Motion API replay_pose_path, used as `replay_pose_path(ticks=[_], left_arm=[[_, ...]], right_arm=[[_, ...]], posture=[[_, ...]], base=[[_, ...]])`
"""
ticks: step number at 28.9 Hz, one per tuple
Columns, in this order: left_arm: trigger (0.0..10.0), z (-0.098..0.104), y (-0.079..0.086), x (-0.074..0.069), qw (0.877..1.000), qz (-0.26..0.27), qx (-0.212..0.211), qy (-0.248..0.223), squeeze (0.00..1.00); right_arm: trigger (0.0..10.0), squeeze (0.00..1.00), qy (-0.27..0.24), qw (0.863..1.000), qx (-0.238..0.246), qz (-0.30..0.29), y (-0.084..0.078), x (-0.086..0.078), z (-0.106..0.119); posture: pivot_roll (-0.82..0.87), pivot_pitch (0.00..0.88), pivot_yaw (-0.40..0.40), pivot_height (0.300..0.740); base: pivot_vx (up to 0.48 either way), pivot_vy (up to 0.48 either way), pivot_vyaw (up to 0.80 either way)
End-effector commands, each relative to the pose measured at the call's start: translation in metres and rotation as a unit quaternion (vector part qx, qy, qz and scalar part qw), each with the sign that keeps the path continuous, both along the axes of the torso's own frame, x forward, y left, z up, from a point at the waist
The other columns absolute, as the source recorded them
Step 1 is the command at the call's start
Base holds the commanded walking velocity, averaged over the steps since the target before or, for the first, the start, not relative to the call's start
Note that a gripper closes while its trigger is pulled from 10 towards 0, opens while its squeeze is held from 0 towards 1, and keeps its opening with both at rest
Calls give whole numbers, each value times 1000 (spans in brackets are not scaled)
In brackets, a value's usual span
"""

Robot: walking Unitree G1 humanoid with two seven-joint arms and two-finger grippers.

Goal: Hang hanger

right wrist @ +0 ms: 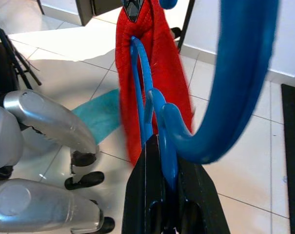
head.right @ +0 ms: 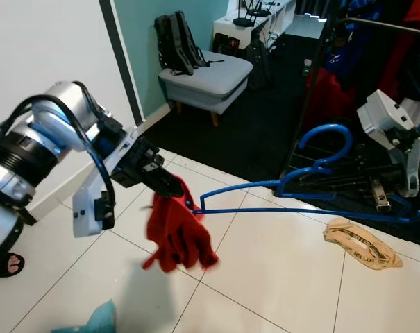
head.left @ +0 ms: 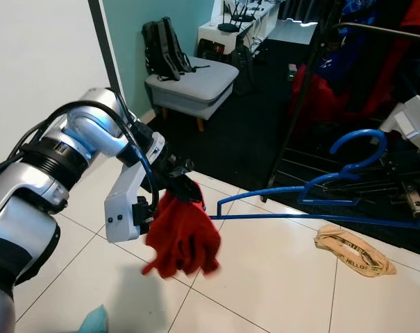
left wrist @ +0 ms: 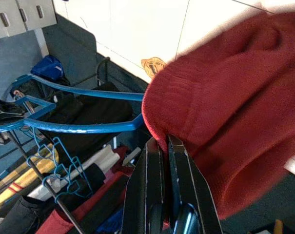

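A blue plastic hanger [head.left: 314, 201] is held level over the white tiles, its hook [head.left: 362, 142] up beside the clothes rack. A red knitted garment [head.left: 182, 239] hangs from my left gripper, beside its left end. My left gripper [left wrist: 163, 141] is shut on the garment's top edge, close by the hanger's tip [head.right: 196, 202]. My right gripper [right wrist: 163, 146] is shut on the hanger's neck just under the hook; its white wrist [head.right: 390, 125] stands at the right, in front of the rack.
A dark clothes rack [head.left: 376, 31] full of red and blue clothes stands at the right on a black rug. A tan bag [head.left: 354, 251] lies on the tiles. Behind are a grey chair [head.left: 192, 83] with a backpack [head.left: 166, 48]. A teal cloth [head.left: 95, 322] lies near me.
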State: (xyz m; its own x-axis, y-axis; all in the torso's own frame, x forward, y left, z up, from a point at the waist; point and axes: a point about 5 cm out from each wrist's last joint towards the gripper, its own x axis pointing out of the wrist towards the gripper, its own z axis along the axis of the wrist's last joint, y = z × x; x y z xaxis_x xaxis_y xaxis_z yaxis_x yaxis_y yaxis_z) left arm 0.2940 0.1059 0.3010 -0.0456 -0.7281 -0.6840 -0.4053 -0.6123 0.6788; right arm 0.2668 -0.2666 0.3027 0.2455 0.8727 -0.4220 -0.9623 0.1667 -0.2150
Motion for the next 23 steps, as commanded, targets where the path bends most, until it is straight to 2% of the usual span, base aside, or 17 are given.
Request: replay_pose_path(ticks=[1,7,8,12,14,23], left_arm=[[10000,4,0,1,1000,0,0,-9,0],[10000,9,-3,0,1000,-9,-15,-15,0],[10000,12,-7,-1,999,-15,-24,-17,0],[10000,13,-8,-1,999,-17,-27,-18,0],[10000,16,-12,-1,999,-22,-34,-18,0],[10000,22,-18,-2,998,-35,-54,-15,0]], right_arm=[[10000,0,-14,1000,-11,3,2,1,4],[10000,0,-16,1000,-24,4,5,0,2],[10000,0,-11,999,-42,4,10,0,-8],[10000,0,-9,999,-50,4,12,0,-13],[10000,0,-5,998,-62,2,18,0,-23],[10000,0,-19,997,-67,-10,27,3,-30]], posture=[[-8,61,7,740],[-12,61,10,740],[-13,57,12,740],[-13,57,12,740],[-12,52,15,740],[-10,49,14,740]], base=[[0,0,0],[0,0,0],[0,0,0],[0,0,0],[0,0,0],[0,0,0]])
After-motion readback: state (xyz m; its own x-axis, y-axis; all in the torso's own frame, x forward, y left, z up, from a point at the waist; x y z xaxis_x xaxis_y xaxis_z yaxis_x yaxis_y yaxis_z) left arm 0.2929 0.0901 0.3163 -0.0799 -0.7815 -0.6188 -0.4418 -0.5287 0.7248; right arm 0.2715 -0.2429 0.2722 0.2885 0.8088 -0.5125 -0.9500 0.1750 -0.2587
